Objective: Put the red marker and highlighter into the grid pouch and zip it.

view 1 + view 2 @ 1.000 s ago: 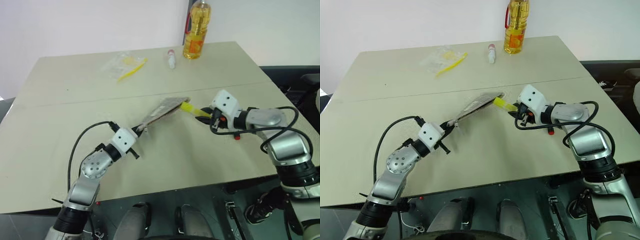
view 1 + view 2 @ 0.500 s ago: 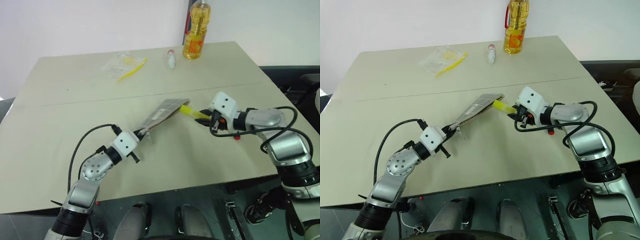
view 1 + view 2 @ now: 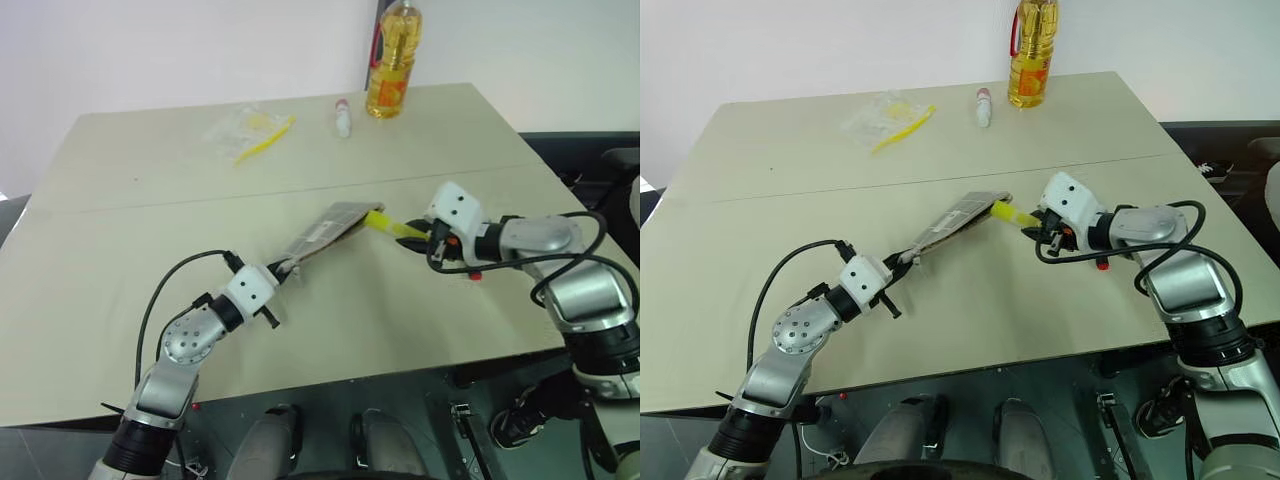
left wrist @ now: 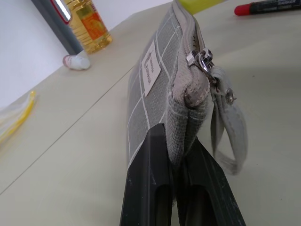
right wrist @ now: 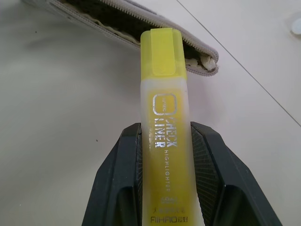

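Currently the grid pouch (image 3: 958, 217) is pinched at its near end by the left gripper (image 3: 902, 263), fingers (image 4: 150, 188) closed tight on the fabric edge beside the zipper pull (image 4: 200, 60) and wrist strap (image 4: 229, 127); pouch is held on its edge, raised off the table (image 3: 790, 200), slanting away toward the right arm, white label (image 4: 150, 69) seen on its side. Zipper is open at the far end, dark interior seen in the right wrist view. The highlighter (image 3: 385, 222) is clamped between the right gripper (image 3: 412, 240) fingers (image 5: 124, 179), narrow gap filled by the pen body, cap end pointed at the pouch's open mouth and just at its edge; whether the tip is inside cannot be told. The red marker (image 4: 269, 6) is lying on the table past the pouch, near the right arm, outside the pouch, not held. Farther back on the table are seen an oil bottle (image 3: 1031, 55), a small white tube with red cap (image 3: 983, 105) and a clear plastic wrap with a thin yellow stick (image 3: 888, 120), all well apart from the pouch
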{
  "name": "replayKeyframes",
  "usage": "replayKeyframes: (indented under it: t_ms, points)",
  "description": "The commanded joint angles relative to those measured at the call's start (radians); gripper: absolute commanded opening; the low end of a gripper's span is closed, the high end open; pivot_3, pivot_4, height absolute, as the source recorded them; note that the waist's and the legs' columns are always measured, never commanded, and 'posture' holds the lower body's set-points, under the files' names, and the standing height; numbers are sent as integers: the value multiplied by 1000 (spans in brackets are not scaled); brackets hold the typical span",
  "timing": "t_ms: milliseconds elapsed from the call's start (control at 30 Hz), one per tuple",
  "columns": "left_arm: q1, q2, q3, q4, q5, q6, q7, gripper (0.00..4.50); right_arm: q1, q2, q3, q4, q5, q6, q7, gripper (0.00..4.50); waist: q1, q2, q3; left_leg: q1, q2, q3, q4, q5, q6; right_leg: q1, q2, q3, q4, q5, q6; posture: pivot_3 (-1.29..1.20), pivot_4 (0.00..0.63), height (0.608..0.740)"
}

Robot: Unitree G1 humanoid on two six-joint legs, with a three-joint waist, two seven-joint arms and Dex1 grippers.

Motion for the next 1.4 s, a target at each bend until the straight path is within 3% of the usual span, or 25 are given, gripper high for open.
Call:
replayKeyframes:
  t_ms: [33, 200, 333, 533, 700, 900, 1033, 1200, 1300, 1400]
  points:
    - [-12, 14, -6, -48, -6, -28, -19, 0, -17, -20, 16, -46, -19, -31, 14, 873, 0, 0, 0, 0, 0, 0, 0, 0, 0, 0, 0, 0, 0, 0, 0, 0, 150, 740]
    - [-8, 57, -25, -59, -3, -49, -72, 0, -22, -54, 62, -64, -64, -87, 53, 873, 0, 0, 0, 0, 0, 0, 0, 0, 0, 0, 0, 0, 0, 0, 0, 0, 150, 740]
    - [-25, 83, -27, -58, -26, -49, -116, 0, -11, -124, 167, -92, -196, -247, 100, 873, 0, 0, 0, 0, 0, 0, 0, 0, 0, 0, 0, 0, 0, 0, 0, 0, 150, 740]
    - [-71, 114, -17, -33, -56, -24, -176, 0, -45, -87, 265, -132, -319, -394, 112, 873, -3, 0, 0, 0, 0, 0, 0, 0, 0, 0, 0, 0, 0, 0, 0, 0, 150, 740]
    - [-83, 114, -9, -22, -65, -16, -180, 0, -45, -60, 266, -120, -350, -436, 118, 873, 1, 0, 0, 0, 0, 0, 0, 0, 0, 0, 0, 0, 0, 0, 0, 0, 150, 740]
    - [-84, 74, 0, -14, -70, 39, -127, 0, -36, -28, 62, -190, -92, -122, 179, 3617, 1, 0, 0, 0, 0, 0, 1, 0, 0, 0, 0, 0, 0, 0, 0, 0, 150, 740]
    - [-102, 12, -11, -6, -45, 72, -58, 0, -33, -8, -91, -153, 27, 21, 137, 3617, 1, -1, 0, 0, 0, -1, 1, 0, 0, 1, 0, 0, 0, 0, 0, 0, 150, 740]
    - [-124, -48, -22, 28, -3, 94, 26, 0, -6, -12, -198, -11, 33, 88, 26, 3617, 3, -1, -1, 0, 0, 0, 2, 0, 0, 2, 0, 0, 0, 0, 0, 0, 150, 740]
    - [-131, -71, -36, 49, 34, 87, 68, 0, -6, 17, -262, 114, 43, 255, -85, 4461, 1, -1, -1, 0, 0, 0, 2, 0, 0, 1, 0, 0, 0, 0, 0, 0, 150, 740]
    - [-137, -87, -47, 71, 56, 74, 90, 0, 16, 49, -273, 175, 23, 352, -187, 4461, 0, -1, -1, 0, 0, 0, 2, 0, 0, 1, 0, 0, 1, 0, 0, 0, 150, 740]
